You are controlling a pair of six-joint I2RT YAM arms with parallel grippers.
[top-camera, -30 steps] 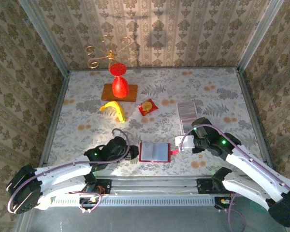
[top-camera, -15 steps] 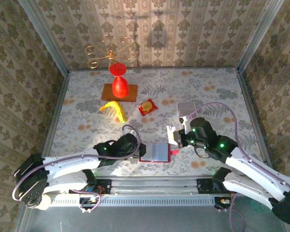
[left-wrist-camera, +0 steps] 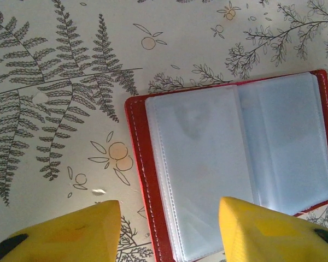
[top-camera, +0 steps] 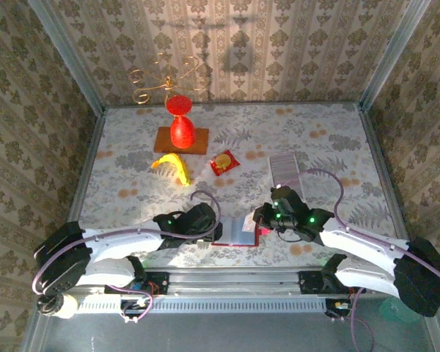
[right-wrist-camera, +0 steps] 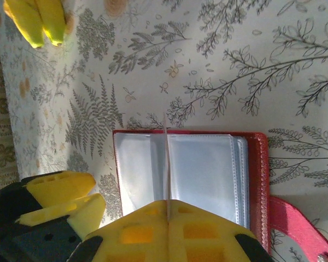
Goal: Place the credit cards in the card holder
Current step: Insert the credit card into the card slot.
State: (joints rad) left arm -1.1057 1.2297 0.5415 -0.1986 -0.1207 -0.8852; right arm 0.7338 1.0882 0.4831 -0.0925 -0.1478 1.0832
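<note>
Red card holder [right-wrist-camera: 258,180] open under right claw [right-wrist-camera: 168,214] — credit card [right-wrist-camera: 167,164] pinched edge-on.

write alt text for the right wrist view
The right gripper holds a thin credit card edge-on over the open red card holder, which lies on a floral tablecloth. The left gripper sits at lower left; bananas lie top left.

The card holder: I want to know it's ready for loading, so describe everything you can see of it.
The card holder lies flat and open on the fern-print table near the arms' bases: dark-red stitched cover, clear plastic sleeves inside, a clasp strap off one side. The right gripper holds a credit card edge-on over its sleeves; the left gripper straddles one edge, jaws open.
</note>
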